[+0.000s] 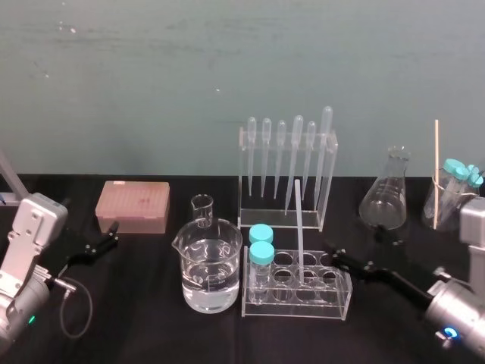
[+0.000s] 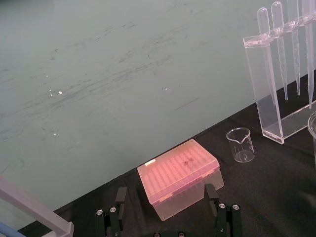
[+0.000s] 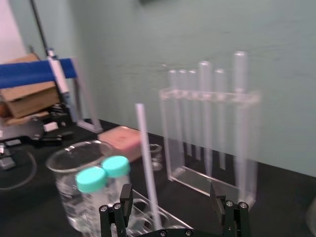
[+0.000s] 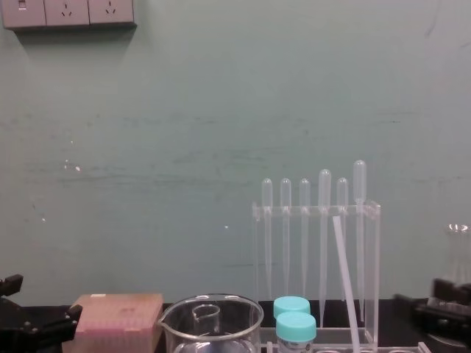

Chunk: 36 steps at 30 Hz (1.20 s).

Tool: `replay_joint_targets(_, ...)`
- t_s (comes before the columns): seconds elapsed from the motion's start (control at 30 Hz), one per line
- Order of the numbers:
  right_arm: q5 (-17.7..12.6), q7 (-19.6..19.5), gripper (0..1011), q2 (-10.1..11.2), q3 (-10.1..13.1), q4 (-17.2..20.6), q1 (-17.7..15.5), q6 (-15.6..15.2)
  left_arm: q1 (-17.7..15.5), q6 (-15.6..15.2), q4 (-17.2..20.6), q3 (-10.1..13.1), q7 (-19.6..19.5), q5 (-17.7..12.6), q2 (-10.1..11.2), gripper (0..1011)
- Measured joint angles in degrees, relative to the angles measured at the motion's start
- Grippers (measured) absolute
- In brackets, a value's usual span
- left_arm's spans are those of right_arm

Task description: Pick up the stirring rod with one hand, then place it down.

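Stirring rod (image 1: 301, 227), location? —M.

Lower end sits in an open hole of the clear test-tube rack (image 1: 295, 307). It leans slightly, top toward the robot's left, in front of the pipette rack (image 1: 288, 171). Two teal-capped vials (image 1: 261, 244) stand in the same rack to its left, beside the water beaker (image 1: 211, 273). —R.

Right gripper (image 1: 333, 256)? —M.

Low over the table at the rack's right rear, pointing at the rod. In the wrist view the right gripper (image 3: 171, 193) has its jaws spread wide. The rod (image 3: 148, 168) rises between them, nearer one of the fingers (image 3: 126, 195), and I see no contact. It holds nothing. —R.

Left side? —M.

Left gripper (image 1: 108, 236) idles near the table's left edge, just beside the pink tip box (image 1: 132, 206). Its jaws are apart and empty, and the box (image 2: 177, 175) lies just ahead of them. —R.
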<state>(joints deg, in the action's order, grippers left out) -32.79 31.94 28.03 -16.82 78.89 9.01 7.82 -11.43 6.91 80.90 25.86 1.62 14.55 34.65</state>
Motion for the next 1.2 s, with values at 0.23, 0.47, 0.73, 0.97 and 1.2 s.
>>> replay_joint_targets(0.23,5.71,-9.98,1003,-0.78,3.75,0.72,-2.09,3.98,0.00,0.00,0.00,0.00,0.00,0.00,0.00,1000)
replay_joint_targets(0.47,11.87,-19.31,1003,-3.90,5.22,-2.16,-1.12,4.13,0.00,0.00,0.00,0.00,0.00,0.00,0.00,1000)
replay_joint_targets(0.73,13.22,-20.71,1003,-5.59,5.35,-4.67,0.31,3.54,0.00,0.00,0.00,0.00,0.00,0.00,0.00,1000)
replay_joint_targets(0.97,13.27,-20.80,1003,-5.46,5.35,-4.49,0.21,3.55,0.00,0.00,0.00,0.00,0.00,0.00,0.00,1000)
replay_joint_targets(1.2,13.28,-20.84,1003,-5.39,5.35,-4.37,0.14,3.58,0.00,0.00,0.00,0.00,0.00,0.00,0.00,1000)
